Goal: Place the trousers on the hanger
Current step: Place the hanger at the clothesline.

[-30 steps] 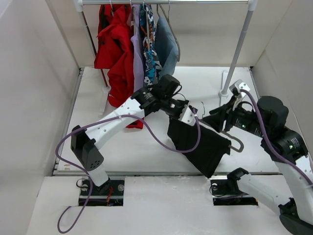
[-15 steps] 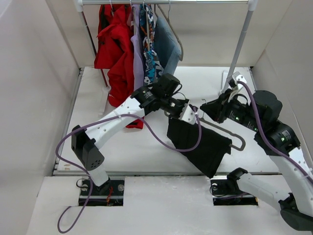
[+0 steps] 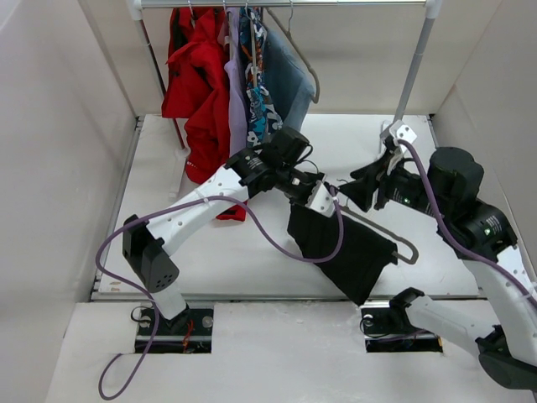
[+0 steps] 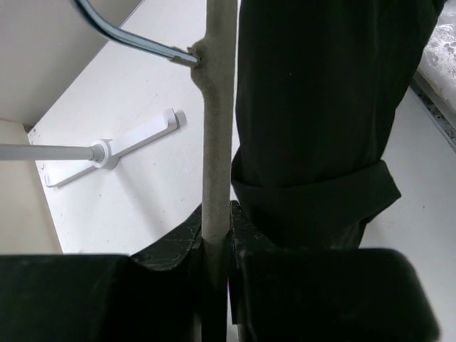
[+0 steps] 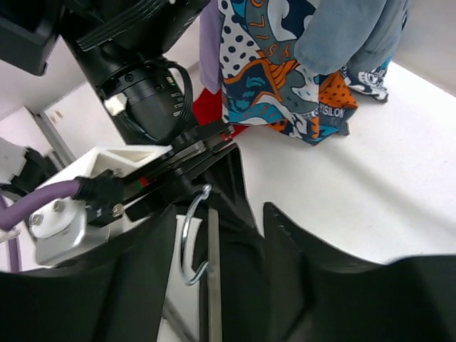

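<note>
Left pincer (image 4: 216, 229): clenched on the hanger's grey-beige bar. The bar runs straight up between the jaws in the wrist view.
Right pincer (image 5: 219, 214): released, fingers apart. The wire hook (image 5: 188, 244) and a stretch of bar stand in the gap, and neither finger visibly touches them.
Hanger (image 3: 409, 245): held off the counter by the left arm, tilted, with its far end pointing toward the right arm.
Trousers (image 3: 344, 252): already draped over the hanger. The black cloth hangs down beside the bar and its lower fold sags toward the near edge of the counter (image 3: 218, 252).
Just changed: over the last second the right arm has shifted only slightly, keeping its pincer close to the left one at the hook. The hanger and trousers have stayed where they were.
Meaning for task: draping looks done. The right arm seems to be lining up to take the bar, probably for a hand-over.
Risk: the cloth sits off-centre and could slide if the bar tips during the exchange.
Beyond: a clothes rail (image 3: 285, 4) at the back carries red, lilac, patterned and blue-grey garments (image 3: 226, 84).
</note>
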Available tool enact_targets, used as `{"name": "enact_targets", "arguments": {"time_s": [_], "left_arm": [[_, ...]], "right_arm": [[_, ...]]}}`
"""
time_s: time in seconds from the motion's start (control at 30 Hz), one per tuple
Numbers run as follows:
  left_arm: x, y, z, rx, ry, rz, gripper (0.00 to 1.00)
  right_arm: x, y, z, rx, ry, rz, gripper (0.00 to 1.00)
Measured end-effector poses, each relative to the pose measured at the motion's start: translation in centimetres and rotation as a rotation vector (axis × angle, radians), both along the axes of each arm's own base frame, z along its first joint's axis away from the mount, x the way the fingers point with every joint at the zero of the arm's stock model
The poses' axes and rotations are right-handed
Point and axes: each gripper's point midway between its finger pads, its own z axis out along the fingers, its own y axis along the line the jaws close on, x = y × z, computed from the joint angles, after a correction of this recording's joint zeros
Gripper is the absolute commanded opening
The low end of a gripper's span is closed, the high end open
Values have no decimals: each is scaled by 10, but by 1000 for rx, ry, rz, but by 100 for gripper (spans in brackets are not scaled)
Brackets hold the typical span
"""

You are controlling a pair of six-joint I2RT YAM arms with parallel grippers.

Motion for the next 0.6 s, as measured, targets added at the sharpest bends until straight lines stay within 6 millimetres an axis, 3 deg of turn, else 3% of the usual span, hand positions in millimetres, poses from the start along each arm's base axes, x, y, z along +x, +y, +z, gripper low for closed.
{"name": "enact_targets", "arguments": {"time_s": [0.13,0.3,0.37,0.5,0.6], "left_arm": [[-2,0,0,1,6,-5,0],[1,2,0,-2,20,7,0],[4,4,1,-4,24,16,0],[9,7,1,-4,24,29,0],[10,7,0,-4,25,31,0]], "right_arm": [[1,-3,-5,-52,25,-1,66],[-20,-18,-24,-96,98,-17,66],[-30,-22,-35,-109,127,-14,65],[-44,-30,-58,-143,197,-16,52],[-45,-32,-68,-164,231,-22,52]]}}
